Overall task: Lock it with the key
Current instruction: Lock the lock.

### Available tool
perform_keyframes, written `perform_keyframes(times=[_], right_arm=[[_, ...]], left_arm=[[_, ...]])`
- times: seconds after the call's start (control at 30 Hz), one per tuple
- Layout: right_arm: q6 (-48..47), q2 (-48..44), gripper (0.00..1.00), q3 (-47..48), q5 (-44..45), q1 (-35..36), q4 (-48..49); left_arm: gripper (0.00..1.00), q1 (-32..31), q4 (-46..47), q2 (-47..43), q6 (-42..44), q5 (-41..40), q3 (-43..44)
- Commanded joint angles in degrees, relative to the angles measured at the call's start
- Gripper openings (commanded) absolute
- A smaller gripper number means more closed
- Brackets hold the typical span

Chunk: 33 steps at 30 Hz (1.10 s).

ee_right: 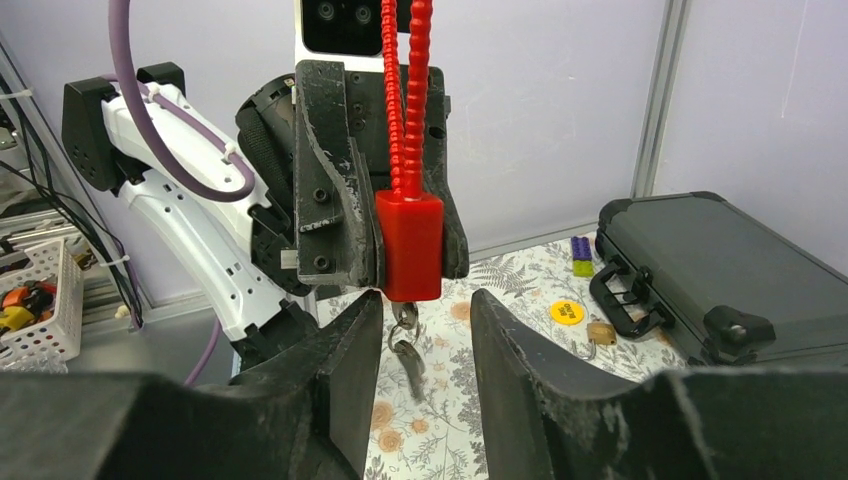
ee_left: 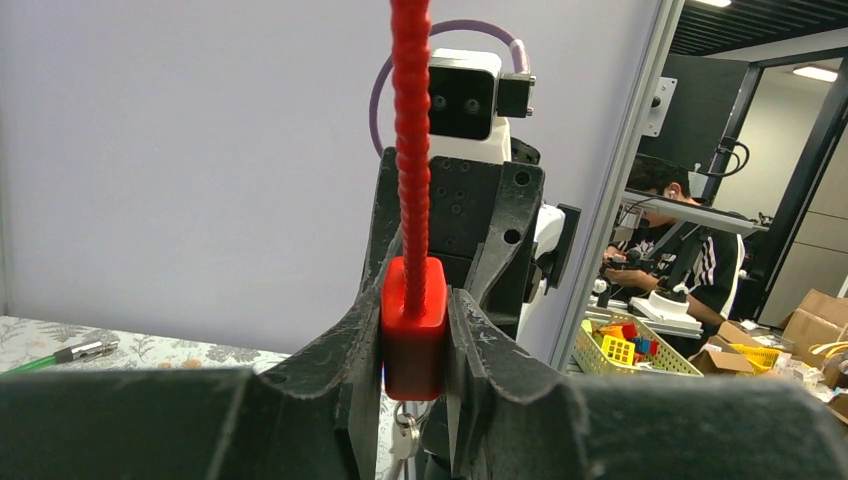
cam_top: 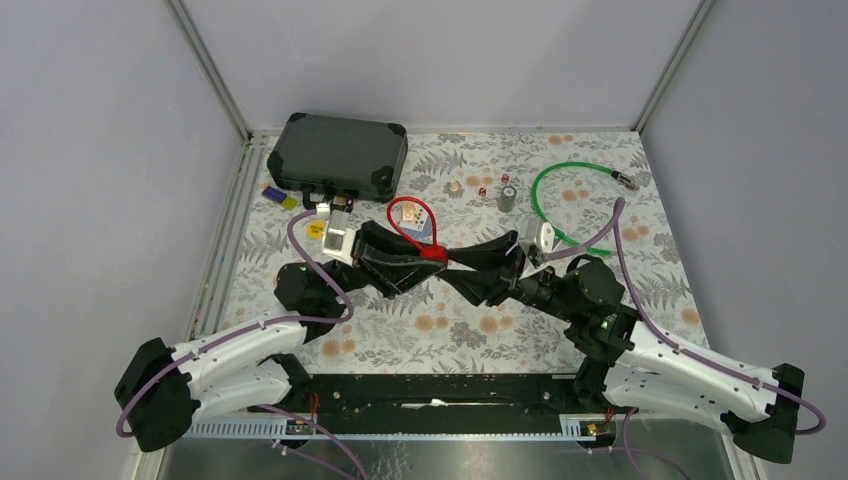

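Observation:
A red cable padlock [cam_top: 432,251] hangs in mid-air over the table's middle, its red ribbed loop [cam_top: 410,217] rising behind. My left gripper [ee_left: 413,350] is shut on the lock's red body [ee_left: 412,325]. A silver key [ee_right: 408,352] on a ring dangles from the lock's underside; it also shows in the left wrist view [ee_left: 405,438]. My right gripper [ee_right: 425,330] is open, its fingers [ee_right: 352,360] standing either side of the hanging key just below the lock body [ee_right: 408,245], not touching it.
A dark hard case [cam_top: 340,155] lies at the back left, with a small brass padlock [ee_right: 600,332] and a yellow disc [ee_right: 567,312] in front of it. A green cable [cam_top: 570,190] curls at the back right, near a small grey cylinder [cam_top: 507,198].

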Motion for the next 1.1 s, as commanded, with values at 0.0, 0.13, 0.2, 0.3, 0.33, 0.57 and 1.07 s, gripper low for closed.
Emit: perform_keyframes(times=[0.0,0.13,0.2,0.3,0.33,0.57,1.07], right_arm=[[0.77,0.47,0.43,1.0,-1.35,-0.05,2.21],[0.83,0.86,0.35,0.95,-1.37,-0.07,2.12],[0.88,1.01,0.31,0.88,-1.36,-0.07,2.13],[0.88,1.25,0.21,1.03,-1.28,-0.03,2.12],[0.82,1.38,0.17,1.05,-1.28,-0.05,2.12],[-0.6,3.18,0.0,1.65,2.06,-0.03,1.82],[-4.95,5.6,0.0,1.81,9.73,-0.01,0.93]], left_arm=[[0.0,-0.14,5.36,-0.08,-0.41,0.88,1.64],[0.0,-0.13,5.52,0.03,-0.39,0.8,1.56],[0.0,-0.1,5.53,-0.06,-0.32,0.73,1.54],[0.0,-0.14,5.53,-0.04,-0.34,0.52,1.43],[0.0,-0.14,5.53,-0.1,-0.3,0.38,1.31],[0.0,-0.14,2.24,-0.54,1.04,-1.04,1.76],[0.0,-0.13,-4.02,-1.74,3.24,-5.37,2.27]])
